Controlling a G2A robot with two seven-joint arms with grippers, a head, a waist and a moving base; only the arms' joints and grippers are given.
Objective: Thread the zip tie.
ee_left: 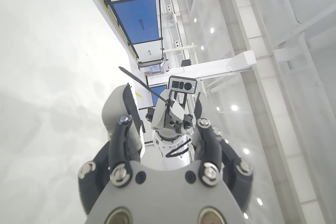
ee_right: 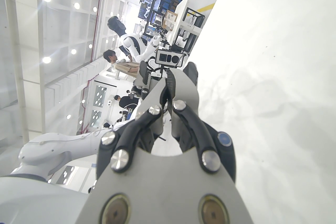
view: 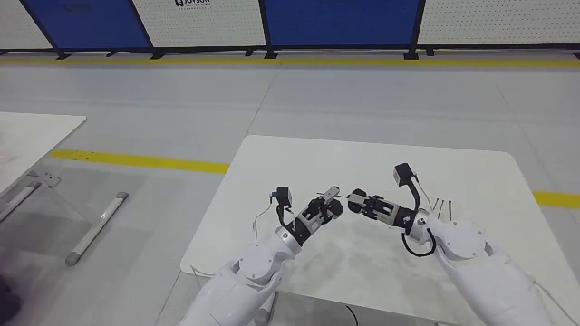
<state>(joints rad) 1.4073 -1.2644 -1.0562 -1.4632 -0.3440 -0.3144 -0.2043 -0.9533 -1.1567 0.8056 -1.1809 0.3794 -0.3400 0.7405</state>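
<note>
R gripper [ee_right: 167,79] is pinched shut on a black zip tie [ee_left: 141,84]. The tie's free end sticks out past its fingertips, slanting twd the L gripper [ee_left: 162,91]. L gripper is spread wide w/ nothing in it and faces the R gripper tip to tip, close by. Tie end is near one L finger; can't tell if touching. Both are above the white desk [view: 362,158]. Thin dark strips [view: 441,206] lie on the desk beside the R arm.

The tie [ee_left: 141,84] at the right gripper [ee_right: 167,79] was black; that and the left gripper [ee_left: 163,93] were pale grey with black ribbed pads [ee_left: 129,100] (black links too). The table [view: 362,158] beneath was white.
</note>
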